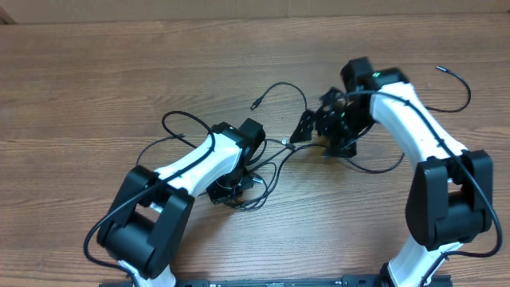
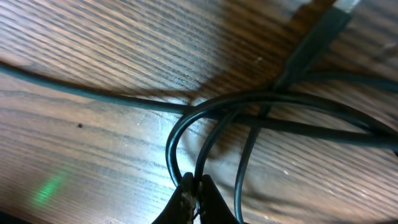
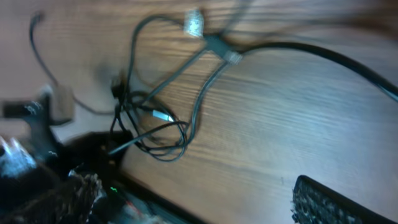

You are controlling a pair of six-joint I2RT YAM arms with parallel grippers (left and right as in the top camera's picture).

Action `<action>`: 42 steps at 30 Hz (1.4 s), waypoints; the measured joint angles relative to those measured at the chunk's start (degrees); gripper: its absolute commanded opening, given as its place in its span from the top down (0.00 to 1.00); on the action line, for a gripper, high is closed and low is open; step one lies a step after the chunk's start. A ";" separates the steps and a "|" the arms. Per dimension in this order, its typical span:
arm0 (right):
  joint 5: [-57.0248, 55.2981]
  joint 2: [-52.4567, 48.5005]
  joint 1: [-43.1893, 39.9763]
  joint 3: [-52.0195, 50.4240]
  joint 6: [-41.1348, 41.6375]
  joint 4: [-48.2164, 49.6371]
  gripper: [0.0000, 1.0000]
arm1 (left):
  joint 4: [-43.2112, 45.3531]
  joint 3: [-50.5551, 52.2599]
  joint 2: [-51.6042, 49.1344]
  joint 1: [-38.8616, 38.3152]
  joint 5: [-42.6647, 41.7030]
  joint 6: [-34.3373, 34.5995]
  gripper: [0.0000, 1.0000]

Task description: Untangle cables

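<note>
Several thin black cables (image 1: 271, 163) lie tangled on the wooden table, with loops running left (image 1: 182, 118) and a plug end (image 1: 255, 104) toward the back. My left gripper (image 1: 231, 190) is low over the tangle. In the left wrist view its jaws (image 2: 198, 188) are shut on one strand of a cable loop (image 2: 186, 118). My right gripper (image 1: 320, 127) is open and empty, above the table to the right of the tangle. Its view shows the knot of cables (image 3: 155, 127) with silvery plug tips (image 3: 194, 23), well away from its finger (image 3: 320, 202).
Another thin cable (image 1: 450, 76) curves past the right arm toward the back right. A strand (image 1: 374, 169) loops under the right gripper. The table (image 1: 80, 80) is bare wood elsewhere. Both arm bases stand at the front edge.
</note>
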State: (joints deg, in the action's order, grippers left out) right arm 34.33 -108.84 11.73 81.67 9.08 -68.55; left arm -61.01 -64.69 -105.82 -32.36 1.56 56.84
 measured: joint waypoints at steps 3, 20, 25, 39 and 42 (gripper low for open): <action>2.27 0.00 1.55 -3.91 -8.07 4.13 0.00 | 0.04 0.00 2.36 0.70 0.00 -0.02 0.96; 12.35 -0.04 7.50 -8.66 -29.35 22.71 0.12 | 2.03 0.04 8.52 8.37 -5.44 -6.10 0.96; 12.50 -0.61 12.96 -8.72 -31.63 22.77 0.46 | 2.38 0.04 8.52 8.50 -6.40 -6.45 0.96; 7.23 -3.15 11.50 2.21 -29.53 11.28 0.96 | 2.54 0.04 8.52 20.20 -14.34 -15.13 0.96; 6.43 -3.15 5.97 12.98 -28.87 4.57 0.96 | 2.40 0.04 8.59 22.71 -15.80 -18.32 0.95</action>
State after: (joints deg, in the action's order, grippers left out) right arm 40.75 -111.98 17.69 94.65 -19.79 -63.99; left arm -58.61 -64.64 -97.23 -9.65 -14.24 38.52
